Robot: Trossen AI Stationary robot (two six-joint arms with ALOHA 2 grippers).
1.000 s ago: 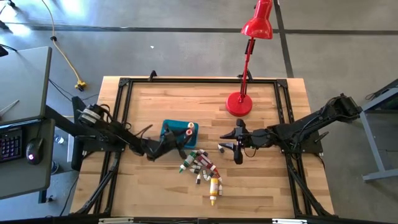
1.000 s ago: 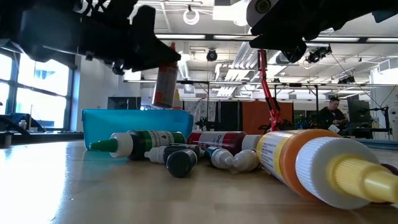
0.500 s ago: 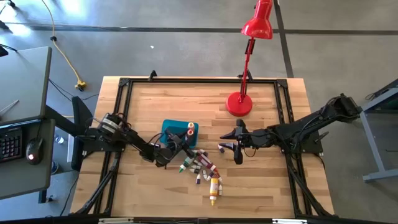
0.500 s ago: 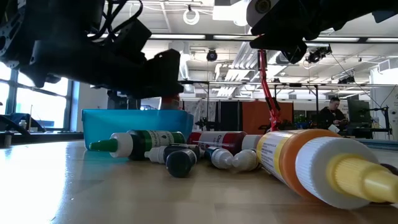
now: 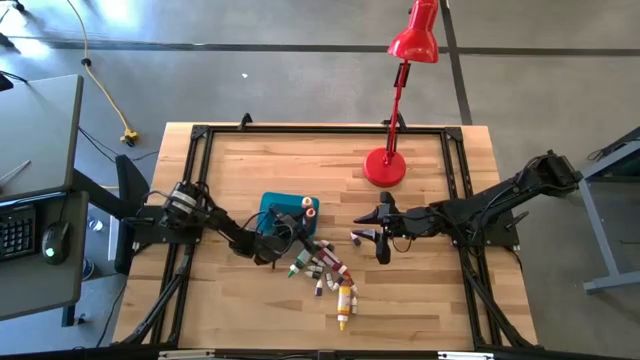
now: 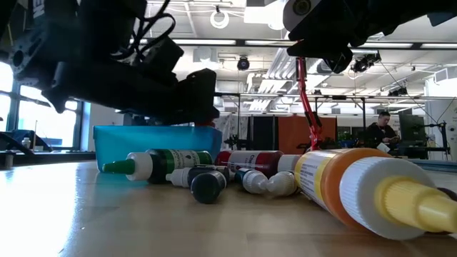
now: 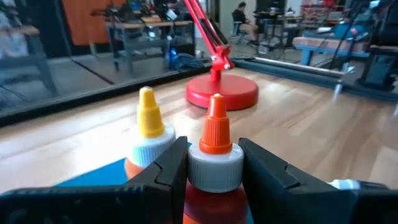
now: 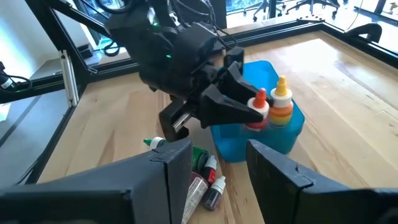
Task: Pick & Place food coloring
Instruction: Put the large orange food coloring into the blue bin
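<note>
High view first: the left end effector sits low over the teal tub, its fingers clamped on a red bottle with an orange cap. From the left wrist view you can see that bottle's white collar pinched tight between the two dark fingers, upright, with a yellow-capped orange bottle standing just beside it inside the tub. The right wrist view confirms it: both bottles stand together at the tub's end farthest from the left arm's base, the gripped one touched by the dark fingers.

Just beside the tub, on the side away from the red lamp base, lies the heap of loose food coloring bottles scattered on the worktop. A green-capped one lies on its side against the tub's front in the low view, with dark and white-capped ones bunched next to it. A larger yellow-tipped orange bottle lies at the heap's outer edge, farthest from the tub.

The right end effector hangs above the worktop between the tub and the right edge, near the lamp base, its fingers apart and holding nothing.
</note>
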